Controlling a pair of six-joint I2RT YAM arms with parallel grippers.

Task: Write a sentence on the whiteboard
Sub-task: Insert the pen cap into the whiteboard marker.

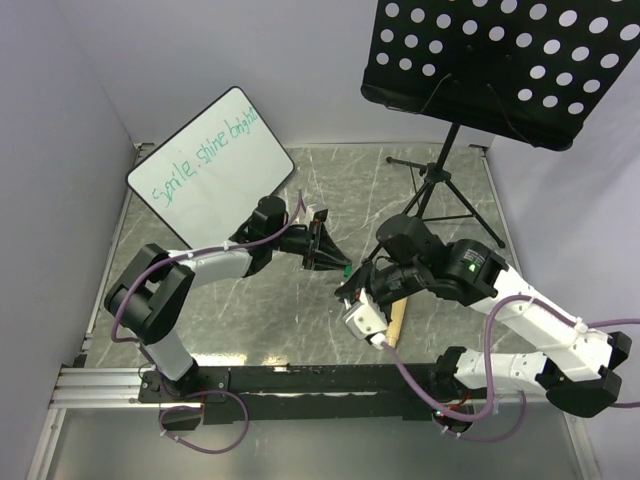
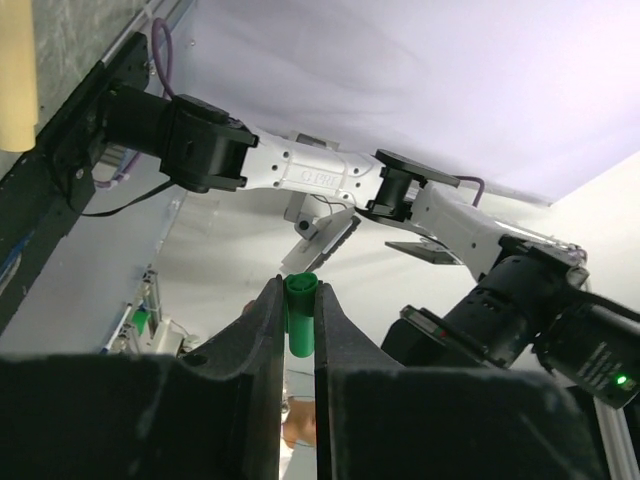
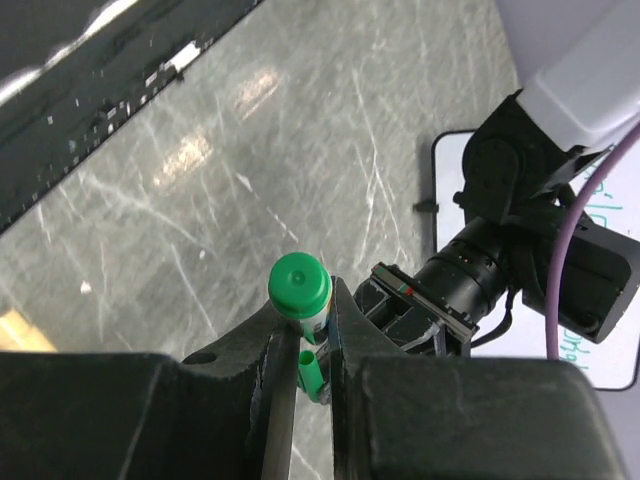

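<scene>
The whiteboard (image 1: 225, 185) sits at the far-left corner of the table (image 1: 250, 320), close to the left arm; whether it lies flat or leans cannot be told from above. A sentence (image 1: 205, 155) in teal-green handwriting runs along its long edge and reads roughly "Smile, shine bright". The rest of the board's face is bare. The writing step appears done: the line looks finished and neither tool is on the board. Both arms meet over mid-table, in front of the black perforated music stand (image 1: 500, 60). The left tool (image 1: 335, 262) is pressed together on a short green cylinder (image 2: 300, 318) that stands up between its fingers — probably the pen's cap, though this view does not settle it. The right tool (image 1: 352, 285) is pressed together on a marker (image 3: 300, 285) with a round green end and a pale body, pinched near that end. The two tools are close, tip towards tip; contact between the two held pieces cannot be confirmed. In my judgement what is left is closing-out work only — joining cap to marker, if that is what the pieces are, and setting the pen down. Misalignment at the joining is the likely fault. No further writing appears to be needed.
</scene>
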